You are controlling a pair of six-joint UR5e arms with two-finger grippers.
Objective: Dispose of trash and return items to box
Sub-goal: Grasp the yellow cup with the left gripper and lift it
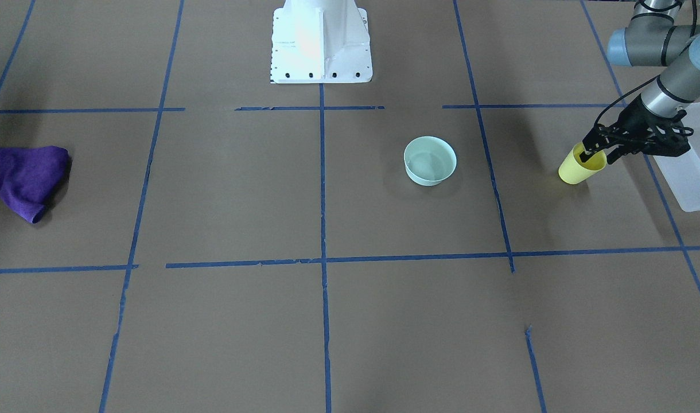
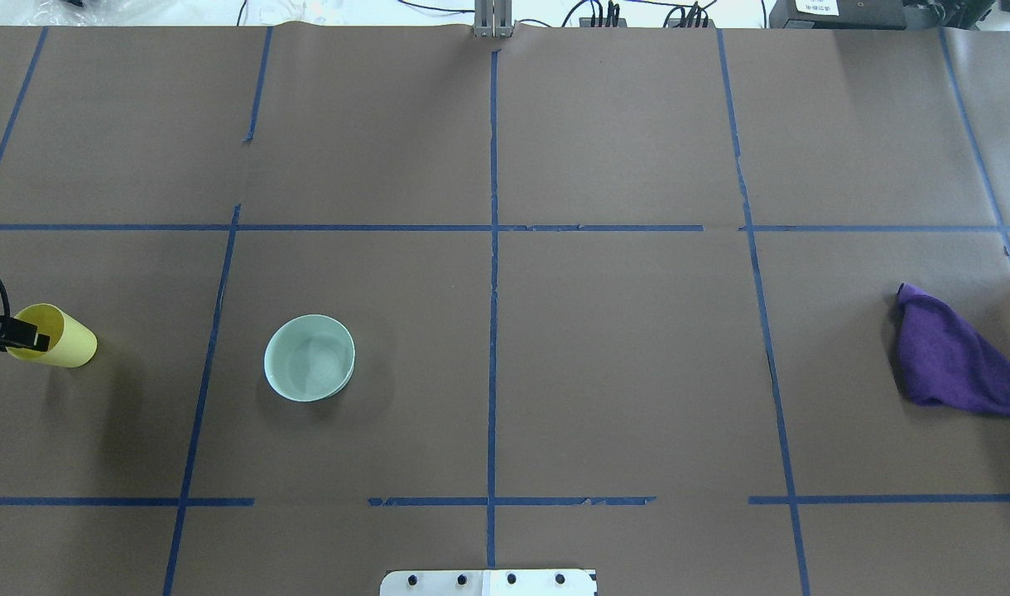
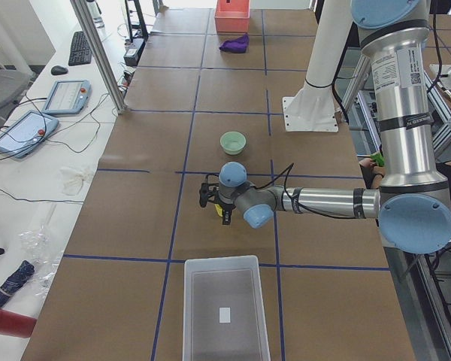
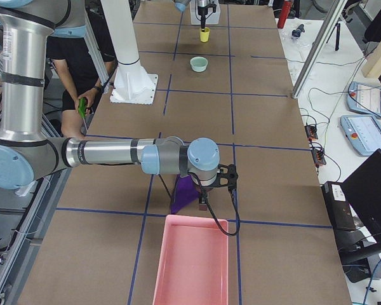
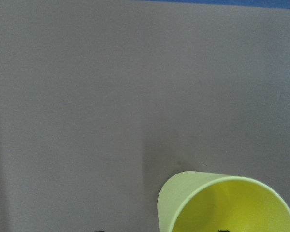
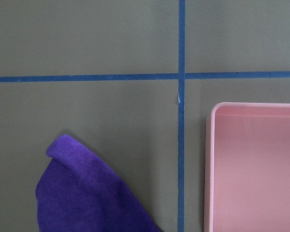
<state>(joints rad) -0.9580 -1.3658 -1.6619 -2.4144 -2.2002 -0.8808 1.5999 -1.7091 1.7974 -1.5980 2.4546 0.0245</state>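
Note:
The small yellow cup (image 1: 575, 169) stands upright at the table's left end; it also shows in the overhead view (image 2: 66, 341) and fills the bottom of the left wrist view (image 5: 232, 208). My left gripper (image 1: 597, 154) is over its rim, open, with one finger inside the cup and one outside. The translucent white box (image 1: 694, 172) lies just beyond the cup, empty in the exterior left view (image 3: 225, 308). My right gripper (image 4: 217, 180) hovers over a purple cloth (image 4: 185, 194); it is open.
A pale green bowl (image 1: 430, 160) sits between the cup and the table's middle. The purple cloth (image 2: 952, 364) lies at the right end beside a pink tray (image 6: 256, 164). The white robot base (image 1: 321, 46) stands at the near middle edge.

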